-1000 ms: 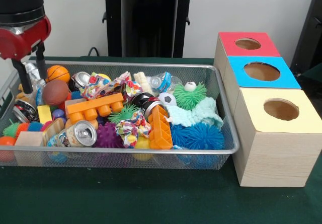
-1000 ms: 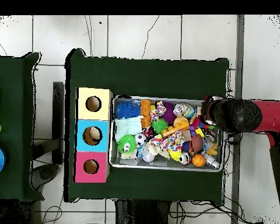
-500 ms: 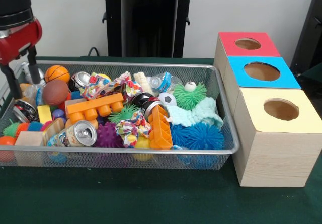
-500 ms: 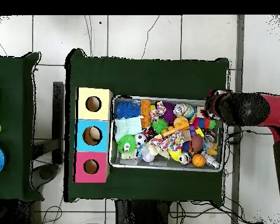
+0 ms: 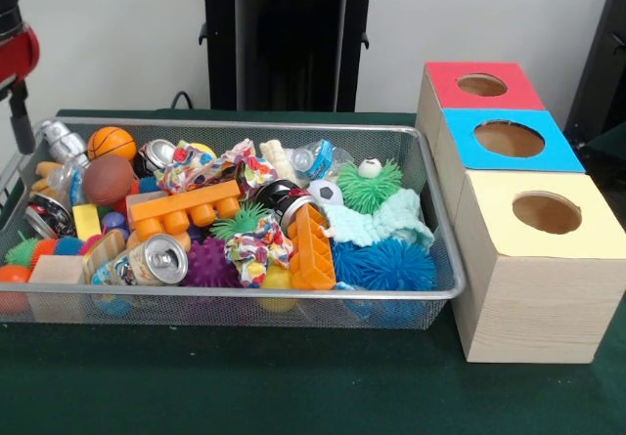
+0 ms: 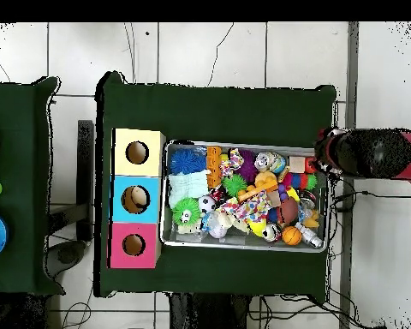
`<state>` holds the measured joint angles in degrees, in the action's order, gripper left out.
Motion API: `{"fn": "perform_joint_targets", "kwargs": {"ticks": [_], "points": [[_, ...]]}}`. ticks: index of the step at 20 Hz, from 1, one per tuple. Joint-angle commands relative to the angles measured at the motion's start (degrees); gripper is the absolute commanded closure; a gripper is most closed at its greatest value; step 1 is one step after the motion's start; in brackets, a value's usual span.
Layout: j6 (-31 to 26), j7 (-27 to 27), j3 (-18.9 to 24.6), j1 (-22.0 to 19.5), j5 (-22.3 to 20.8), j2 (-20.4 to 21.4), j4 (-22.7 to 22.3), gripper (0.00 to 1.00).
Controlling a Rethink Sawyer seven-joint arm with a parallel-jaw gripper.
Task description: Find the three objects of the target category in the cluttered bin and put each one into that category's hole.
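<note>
Front view gives us the wire mesh bin (image 5: 430,186) heaped nearly to its rim, with the gripper (image 5: 18,122) at the picture's left edge, hanging just outside and above the bin's end wall; only one dark finger shows, so we cannot tell whether it is parted or closed, and we see nothing held in it. Inside, the clutter leaves almost no bare mesh: an orange brick block (image 5: 184,208) lies across the middle, a second orange block (image 5: 312,249) stands on edge beside a blue spiky ball (image 5: 386,264), a soda can (image 5: 156,259) lies on its side near the front wall, and a small basketball (image 5: 112,142) sits at the back corner close to the gripper. We cannot tell which category is the target. Just beside the bin's other end stands the wooden box row — the red-topped hole (image 5: 481,85), the blue-topped hole (image 5: 509,139) and the yellow-topped hole (image 5: 547,212). From overhead, we see the arm (image 6: 376,152) reaching over the table's edge, its end just past the bin's short wall, while bare green cloth (image 6: 217,111) runs along both long sides of the bin.
</note>
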<state>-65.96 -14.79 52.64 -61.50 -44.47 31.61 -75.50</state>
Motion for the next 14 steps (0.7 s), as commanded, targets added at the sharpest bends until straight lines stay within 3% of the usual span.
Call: {"fn": "perform_joint_targets", "kwargs": {"ticks": [1,11,14], "points": [[-7.5,24.8,-3.7,-0.4,-4.2,-4.0,0.8,0.0],[-11.1,33.5,-5.4,0.1,-3.7,-5.8,-3.0,0.0],[-9.4,34.5,-5.6,0.0,-4.0,-5.8,-4.1,0.0]]}}
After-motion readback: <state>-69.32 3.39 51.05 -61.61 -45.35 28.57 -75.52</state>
